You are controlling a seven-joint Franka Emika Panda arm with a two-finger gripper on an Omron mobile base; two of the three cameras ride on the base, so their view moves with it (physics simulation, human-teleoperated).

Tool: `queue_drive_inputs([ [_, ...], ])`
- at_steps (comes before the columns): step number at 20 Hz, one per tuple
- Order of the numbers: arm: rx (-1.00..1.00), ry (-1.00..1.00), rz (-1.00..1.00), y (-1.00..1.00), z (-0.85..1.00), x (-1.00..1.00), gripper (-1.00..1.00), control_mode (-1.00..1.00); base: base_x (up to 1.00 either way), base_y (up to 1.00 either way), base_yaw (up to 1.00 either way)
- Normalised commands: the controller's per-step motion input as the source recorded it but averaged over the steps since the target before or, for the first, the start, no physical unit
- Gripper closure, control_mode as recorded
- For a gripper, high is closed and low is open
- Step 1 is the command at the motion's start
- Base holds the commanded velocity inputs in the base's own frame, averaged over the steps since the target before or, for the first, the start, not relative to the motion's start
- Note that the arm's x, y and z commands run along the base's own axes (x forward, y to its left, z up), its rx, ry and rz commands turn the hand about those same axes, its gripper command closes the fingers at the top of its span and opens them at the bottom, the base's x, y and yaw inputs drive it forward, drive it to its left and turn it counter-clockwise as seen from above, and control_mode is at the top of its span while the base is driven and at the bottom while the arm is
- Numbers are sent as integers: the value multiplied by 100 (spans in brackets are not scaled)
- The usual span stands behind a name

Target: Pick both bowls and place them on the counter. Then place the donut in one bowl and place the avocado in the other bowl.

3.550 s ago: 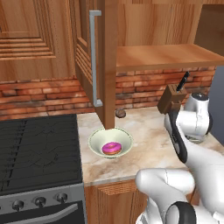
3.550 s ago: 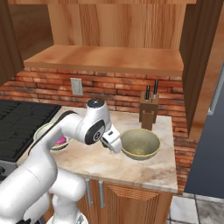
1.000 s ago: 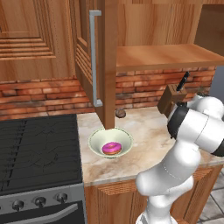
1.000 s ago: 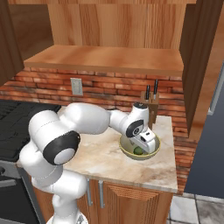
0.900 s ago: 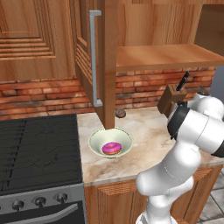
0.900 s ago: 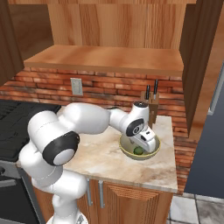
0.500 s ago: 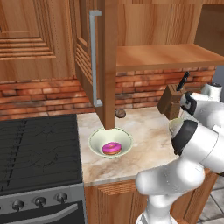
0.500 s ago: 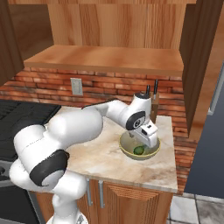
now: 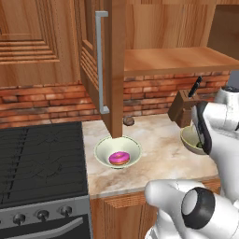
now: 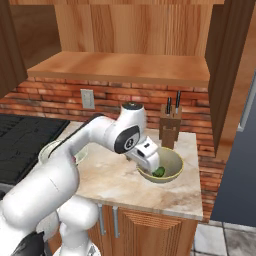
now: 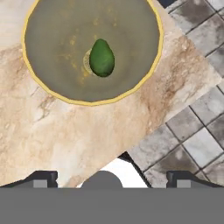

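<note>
Avocado (image 11: pixel 102 57) released into tan bowl (image 11: pixel 52 65), now lying ahead of the lifted hand (image 11: pixel 109 177); fingers spread, empty. Donut (image 9: pixel 119 158) sits in white bowl (image 9: pixel 102 149). Task looks complete.

You're looking at the counter (image 9: pixel 158 149) — beige marbled stone with a wooden front, sitting right of the black stovetop (image 9: pixel 39 158). Resting on it: the cream-white bowl (image 9: pixel 117 152) near the stove, the olive-tan bowl (image 10: pixel 167 165) toward the right, a knife block (image 10: pixel 170 131) and a small brown lump (image 9: pixel 128 121) — both sitting by the far brick wall.
</note>
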Motion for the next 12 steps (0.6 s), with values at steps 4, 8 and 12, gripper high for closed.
queue_drive_inputs([
  [4, -14, 0, 7, 100, 10, -70, -100, -100, 0, 0, 0],
  [8, -8, 0, 3, 58, 0, -20, -100, -100, 0, 0, 0],
  [12, 1, 0, 0, 0, 0, 0, -100, -100, 0, 0, 0],
])
